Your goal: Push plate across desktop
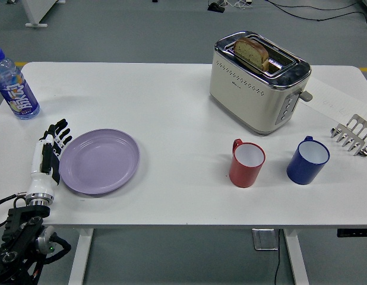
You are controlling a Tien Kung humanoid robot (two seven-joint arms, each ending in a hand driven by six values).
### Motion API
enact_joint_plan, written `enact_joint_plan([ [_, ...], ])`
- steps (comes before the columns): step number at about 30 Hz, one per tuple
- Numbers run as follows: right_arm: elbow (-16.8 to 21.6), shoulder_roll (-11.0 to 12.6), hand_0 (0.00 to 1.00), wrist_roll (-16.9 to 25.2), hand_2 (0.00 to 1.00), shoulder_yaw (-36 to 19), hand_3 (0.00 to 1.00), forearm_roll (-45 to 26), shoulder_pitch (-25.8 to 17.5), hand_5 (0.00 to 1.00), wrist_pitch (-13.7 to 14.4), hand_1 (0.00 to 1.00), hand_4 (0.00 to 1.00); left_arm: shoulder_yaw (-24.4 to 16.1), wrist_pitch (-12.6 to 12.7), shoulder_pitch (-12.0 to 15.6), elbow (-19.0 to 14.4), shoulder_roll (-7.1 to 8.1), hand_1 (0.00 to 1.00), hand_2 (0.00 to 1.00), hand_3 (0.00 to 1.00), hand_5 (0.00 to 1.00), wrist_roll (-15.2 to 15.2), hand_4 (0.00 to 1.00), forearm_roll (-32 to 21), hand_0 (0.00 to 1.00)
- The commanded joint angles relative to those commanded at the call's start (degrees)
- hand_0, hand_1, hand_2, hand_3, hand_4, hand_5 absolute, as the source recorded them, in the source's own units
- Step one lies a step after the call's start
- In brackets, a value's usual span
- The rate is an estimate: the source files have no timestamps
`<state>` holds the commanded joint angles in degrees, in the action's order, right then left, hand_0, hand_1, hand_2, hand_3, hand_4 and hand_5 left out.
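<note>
From above, the left hand (48,153) is held sideways just above the white table (171,113), fingers straight and slightly spread, holding nothing, pressed against the left rim of the lilac plate (100,161). That plate sits near the table's front-left, well apart from the red mug (247,163).

floor (142,35): grey, smooth; cables (314,9): black, far right; table (171,107): white

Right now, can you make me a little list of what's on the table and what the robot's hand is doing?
plate: purple plate, empty, left part of the white table
left hand: left hand open, against the plate's left rim
bottle: blue bottle, far left corner
toaster: cream toaster with bread in a slot
cups: red mug, blue mug beside it
rack: metal rack, right edge
</note>
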<state>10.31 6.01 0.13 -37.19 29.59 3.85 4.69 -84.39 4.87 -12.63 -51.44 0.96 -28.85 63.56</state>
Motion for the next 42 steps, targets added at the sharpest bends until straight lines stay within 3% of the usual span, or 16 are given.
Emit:
enact_joint_plan([
  [16, 0.0, 0.0, 0.676, 0.0, 0.758, -0.1, 0.704, 0.1, -0.1, 0.319, 0.0, 0.678, 0.321, 3.2, 1.6, -0.1, 0.0, -0.96, 0.864, 0.901, 0.819, 0.998, -0.7, 0.529, -1.2, 0.808],
  [42, 0.0, 0.2, 0.676, 0.1, 0.758, 0.0, 0.704, 0.3, 0.4, 0.319, -0.1, 0.677, 0.322, 8.6, 3.2, -0.7, -0.6, -0.96, 0.868, 0.906, 0.820, 0.998, -1.6, 0.522, -2.5, 0.812],
])
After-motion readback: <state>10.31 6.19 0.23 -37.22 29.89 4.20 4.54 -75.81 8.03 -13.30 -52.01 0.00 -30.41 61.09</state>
